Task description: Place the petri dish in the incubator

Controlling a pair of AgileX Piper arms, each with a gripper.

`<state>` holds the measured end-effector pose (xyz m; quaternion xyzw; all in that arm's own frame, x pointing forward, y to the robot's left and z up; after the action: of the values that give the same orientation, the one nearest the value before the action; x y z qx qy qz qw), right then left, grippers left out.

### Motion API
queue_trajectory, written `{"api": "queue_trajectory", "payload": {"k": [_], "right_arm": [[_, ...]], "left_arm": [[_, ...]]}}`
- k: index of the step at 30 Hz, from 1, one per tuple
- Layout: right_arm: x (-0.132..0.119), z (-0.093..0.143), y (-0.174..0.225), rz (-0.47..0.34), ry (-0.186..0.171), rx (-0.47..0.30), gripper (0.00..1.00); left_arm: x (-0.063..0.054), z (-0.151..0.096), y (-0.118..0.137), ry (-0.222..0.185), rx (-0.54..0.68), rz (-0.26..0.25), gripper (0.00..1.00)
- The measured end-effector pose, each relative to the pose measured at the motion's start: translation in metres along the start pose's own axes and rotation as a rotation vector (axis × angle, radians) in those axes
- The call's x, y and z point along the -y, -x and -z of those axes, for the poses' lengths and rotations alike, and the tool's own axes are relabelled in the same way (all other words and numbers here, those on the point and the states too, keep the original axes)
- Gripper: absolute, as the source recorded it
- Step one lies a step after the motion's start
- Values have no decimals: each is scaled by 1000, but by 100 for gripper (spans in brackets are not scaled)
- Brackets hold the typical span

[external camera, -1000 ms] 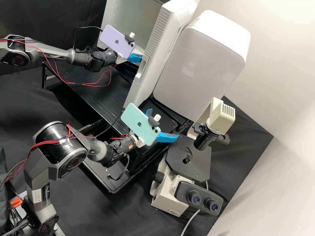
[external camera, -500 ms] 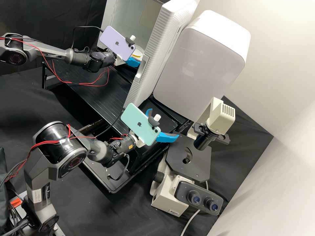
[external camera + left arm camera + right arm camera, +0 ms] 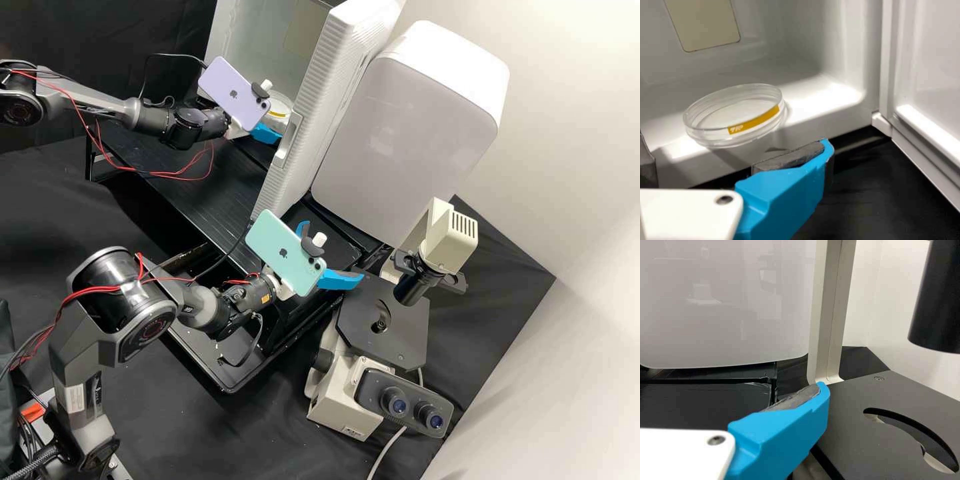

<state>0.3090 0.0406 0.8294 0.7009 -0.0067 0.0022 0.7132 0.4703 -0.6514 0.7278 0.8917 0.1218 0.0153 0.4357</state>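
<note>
Backing out of the incubator, my left claw hung wide and empty, the dish resting near the floor's front edge. I judged a clipped rim on withdrawal, or the closing door, could knock it out.

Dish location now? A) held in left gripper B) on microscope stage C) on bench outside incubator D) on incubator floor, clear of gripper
D: the dish rests on the white floor of the incubator, and the left gripper sits in front of it without touching it.
</note>
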Motion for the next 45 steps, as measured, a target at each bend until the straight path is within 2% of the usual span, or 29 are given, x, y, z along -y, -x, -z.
{"api": "queue_trajectory", "payload": {"k": [6, 8, 12, 13, 15, 17, 24, 26, 30, 36, 39, 45], "right_arm": [[0, 0, 0, 0, 0, 0, 100], [0, 0, 0, 0, 0, 0, 100], [0, 0, 0, 0, 0, 0, 100], [0, 0, 0, 0, 0, 0, 100], [0, 0, 0, 0, 0, 0, 100], [0, 0, 0, 0, 0, 0, 100], [0, 0, 0, 0, 0, 0, 100], [0, 0, 0, 0, 0, 0, 100], [0, 0, 0, 0, 0, 0, 100], [0, 0, 0, 0, 0, 0, 100], [0, 0, 0, 0, 0, 0, 100], [0, 0, 0, 0, 0, 0, 100]], "left_arm": [[3, -3, 15, -15, 21, 22, 100], [7, -6, 19, 6, 35, 51, 100], [14, -9, 27, 16, 56, 89, 100], [14, -10, 31, 12, 63, 93, 0], [17, -9, 37, -3, 74, 104, 0], [20, -6, 44, -24, 82, 92, 0], [22, 1, 64, -18, 146, 52, 0], [20, 3, 68, -27, 166, 36, 0], [12, 6, 77, -17, 187, 1, 0], [2, 3, 87, -53, 239, -57, 0], [3, -4, 92, -89, 279, -63, 0], [8, -14, 97, -125, 354, -36, 0]]}}
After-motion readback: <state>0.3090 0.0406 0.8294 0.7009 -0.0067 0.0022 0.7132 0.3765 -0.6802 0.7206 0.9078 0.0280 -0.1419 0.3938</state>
